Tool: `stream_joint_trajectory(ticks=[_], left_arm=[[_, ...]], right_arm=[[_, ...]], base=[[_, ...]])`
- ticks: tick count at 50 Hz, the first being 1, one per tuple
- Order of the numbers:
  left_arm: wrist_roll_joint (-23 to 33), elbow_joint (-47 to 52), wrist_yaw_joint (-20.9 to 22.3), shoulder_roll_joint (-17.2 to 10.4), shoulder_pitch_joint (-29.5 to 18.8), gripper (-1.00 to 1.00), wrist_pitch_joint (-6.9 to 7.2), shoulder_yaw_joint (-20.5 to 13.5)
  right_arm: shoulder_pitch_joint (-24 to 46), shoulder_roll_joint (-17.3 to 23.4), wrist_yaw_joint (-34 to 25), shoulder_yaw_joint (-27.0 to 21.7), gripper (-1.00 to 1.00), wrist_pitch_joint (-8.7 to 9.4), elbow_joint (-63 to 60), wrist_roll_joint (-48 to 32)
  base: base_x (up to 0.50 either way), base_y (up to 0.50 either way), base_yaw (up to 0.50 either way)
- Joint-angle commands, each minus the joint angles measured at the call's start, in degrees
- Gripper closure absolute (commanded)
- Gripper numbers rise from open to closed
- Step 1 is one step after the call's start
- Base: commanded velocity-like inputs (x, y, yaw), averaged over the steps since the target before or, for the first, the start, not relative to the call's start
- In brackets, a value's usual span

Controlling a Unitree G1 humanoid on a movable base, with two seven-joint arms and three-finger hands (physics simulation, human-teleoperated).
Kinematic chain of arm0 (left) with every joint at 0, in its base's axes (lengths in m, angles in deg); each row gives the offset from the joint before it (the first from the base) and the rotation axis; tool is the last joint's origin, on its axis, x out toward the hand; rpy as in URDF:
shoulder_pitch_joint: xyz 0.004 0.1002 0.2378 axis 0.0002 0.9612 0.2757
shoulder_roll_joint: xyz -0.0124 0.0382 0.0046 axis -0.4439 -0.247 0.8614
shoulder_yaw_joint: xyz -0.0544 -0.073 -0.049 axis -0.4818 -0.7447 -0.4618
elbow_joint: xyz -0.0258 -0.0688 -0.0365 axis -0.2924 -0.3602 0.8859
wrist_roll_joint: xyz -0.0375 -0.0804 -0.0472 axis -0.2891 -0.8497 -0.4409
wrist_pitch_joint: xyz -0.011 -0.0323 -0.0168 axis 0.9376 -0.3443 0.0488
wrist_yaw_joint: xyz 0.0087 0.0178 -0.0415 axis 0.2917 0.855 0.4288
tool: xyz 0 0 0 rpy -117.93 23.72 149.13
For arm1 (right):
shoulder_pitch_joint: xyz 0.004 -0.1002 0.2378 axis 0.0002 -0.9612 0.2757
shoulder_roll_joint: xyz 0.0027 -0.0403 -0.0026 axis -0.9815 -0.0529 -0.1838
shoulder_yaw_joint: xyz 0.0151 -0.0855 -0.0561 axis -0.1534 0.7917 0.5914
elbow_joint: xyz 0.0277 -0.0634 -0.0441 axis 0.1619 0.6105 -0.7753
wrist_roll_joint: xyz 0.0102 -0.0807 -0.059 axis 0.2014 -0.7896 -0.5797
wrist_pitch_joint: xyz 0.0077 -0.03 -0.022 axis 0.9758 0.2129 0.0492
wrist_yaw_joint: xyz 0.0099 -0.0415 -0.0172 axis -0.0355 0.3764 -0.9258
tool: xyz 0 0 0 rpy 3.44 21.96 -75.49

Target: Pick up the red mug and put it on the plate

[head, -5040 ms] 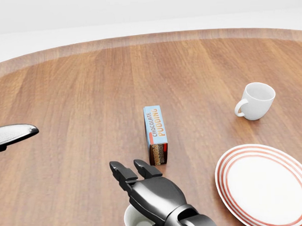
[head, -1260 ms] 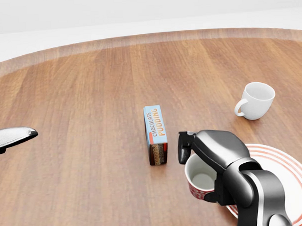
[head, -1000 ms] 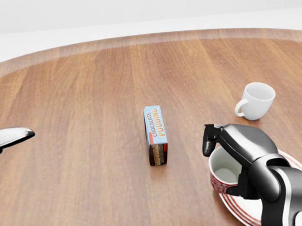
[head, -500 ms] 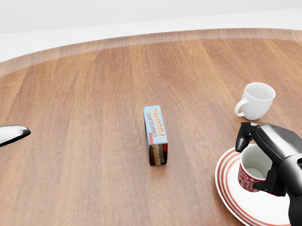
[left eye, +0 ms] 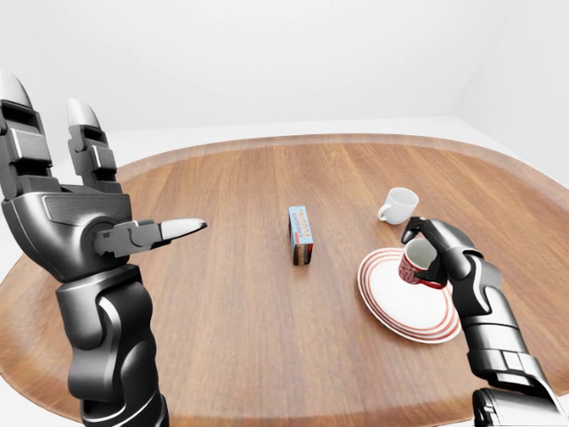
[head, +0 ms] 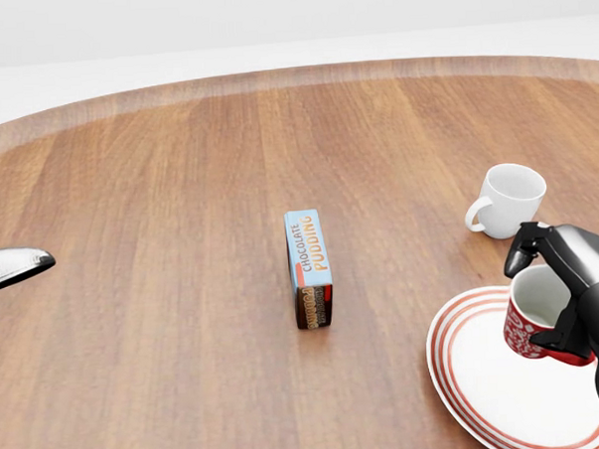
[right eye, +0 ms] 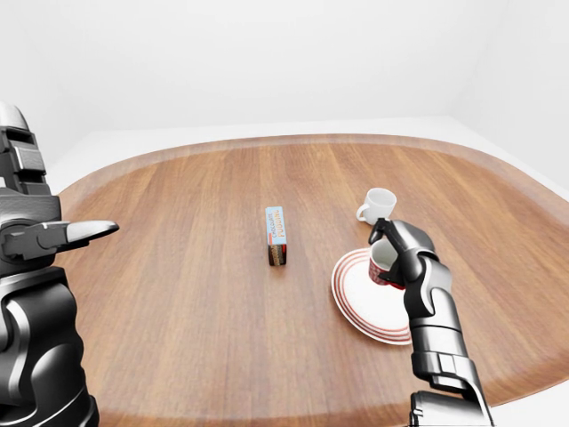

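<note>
My right hand point(head: 556, 293) is shut on the red mug point(head: 535, 319), which has a white inside, and holds it just above the red-rimmed white plate point(head: 486, 385) at the lower right of the head view. The mug tilts slightly. The same grip shows in the left-eye view point(left eye: 418, 263) over the plate point(left eye: 391, 298). My left hand point(left eye: 80, 209) is raised at the left of the left-eye view, fingers spread open and empty; only a fingertip point(head: 13, 267) of it shows in the head view.
A chocolate pudding box point(head: 309, 268) lies in the middle of the round wooden table point(head: 179, 190). A white mug point(head: 507, 200) stands just above the plate in the head view, close to my right hand.
My right hand has carried the red mug rightward from the table's lower middle to above the plate. The left hand has drifted slightly left. Box and white mug have not moved.
</note>
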Motion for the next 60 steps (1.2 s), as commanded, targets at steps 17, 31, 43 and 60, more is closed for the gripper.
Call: stream_joint_trajectory(ticks=[17, 31, 43, 60], left_arm=[[-0.23, 0.52, -0.12, 0.01, 0.07, -1.0, 0.0, -0.05], [-0.09, 0.1, 0.04, -0.07, 0.19, -1.0, 0.0, -0.17], [-0.17, 0.29, 0.12, -0.06, 0.39, -1.0, 0.0, -0.26], [0.04, 0.19, 0.14, 0.12, 0.36, -1.0, 0.0, 0.07]], right_arm=[[6.34, 2.12, 15.27, 4.85, 1.0, -3.67, 26.18, 7.26], [8.03, 1.5, 26.51, 7.19, 1.0, -5.53, 36.1, 7.14], [7.73, 0.62, 30.57, 7.31, 1.0, -3.81, 37.21, 8.95], [8.37, -0.78, 35.47, 8.07, 1.0, -5.81, 42.0, 12.85]], base=[[0.0, 0.0, 0.0], [0.0, 0.0, 0.0], [0.0, 0.0, 0.0], [0.0, 0.0, 0.0]])
